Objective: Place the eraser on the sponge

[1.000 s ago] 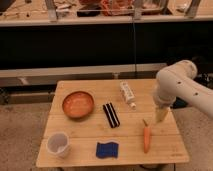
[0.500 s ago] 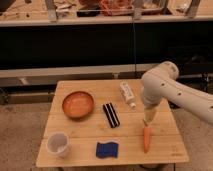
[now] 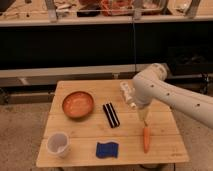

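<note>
The eraser (image 3: pixel 111 114), a black block with thin light stripes, lies flat near the middle of the wooden table (image 3: pixel 85 131). The dark-blue sponge (image 3: pixel 107 149) lies flat near the front edge, just in front of the eraser and apart from it. My gripper (image 3: pixel 144 119) hangs down from the white arm at the right, open and holding nothing. It is right of the eraser, high above the table, near the top end of the carrot (image 3: pixel 146 138) in the picture.
An orange bowl (image 3: pixel 78 104) sits at the left of the table and a white cup (image 3: pixel 58 144) at the front left corner. A white tube-like bottle (image 3: pixel 126 92) lies behind my arm. Dark shelving stands behind the table.
My arm has moved a little left over the table, bringing the gripper closer to the eraser. The objects on the table have not moved.
</note>
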Robot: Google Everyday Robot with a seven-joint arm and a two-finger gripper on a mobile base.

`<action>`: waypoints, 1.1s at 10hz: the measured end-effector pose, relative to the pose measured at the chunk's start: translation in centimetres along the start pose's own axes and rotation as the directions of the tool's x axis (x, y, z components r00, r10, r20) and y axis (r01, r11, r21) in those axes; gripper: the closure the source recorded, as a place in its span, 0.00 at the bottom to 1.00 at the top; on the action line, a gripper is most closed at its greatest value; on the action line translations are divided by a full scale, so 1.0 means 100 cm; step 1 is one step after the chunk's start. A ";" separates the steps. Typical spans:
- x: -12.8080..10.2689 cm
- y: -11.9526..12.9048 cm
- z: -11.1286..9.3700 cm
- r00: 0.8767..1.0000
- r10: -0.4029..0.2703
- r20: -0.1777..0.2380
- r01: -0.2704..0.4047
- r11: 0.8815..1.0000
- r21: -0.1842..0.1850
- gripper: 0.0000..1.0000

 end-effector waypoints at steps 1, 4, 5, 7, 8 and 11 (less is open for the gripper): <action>-0.007 -0.004 0.005 1.000 -0.018 0.004 0.018 1.000 0.001 0.20; -0.014 -0.012 0.014 0.999 -0.049 0.008 0.049 0.999 0.000 0.20; -0.019 -0.015 0.019 0.998 -0.063 0.010 0.063 0.998 -0.003 0.20; -0.034 -0.024 0.028 0.995 -0.096 0.019 0.096 0.995 -0.005 0.20; -0.032 -0.024 0.030 0.995 -0.102 0.020 0.102 0.995 -0.008 0.20; -0.042 -0.031 0.042 0.991 -0.133 0.029 0.134 0.991 -0.013 0.20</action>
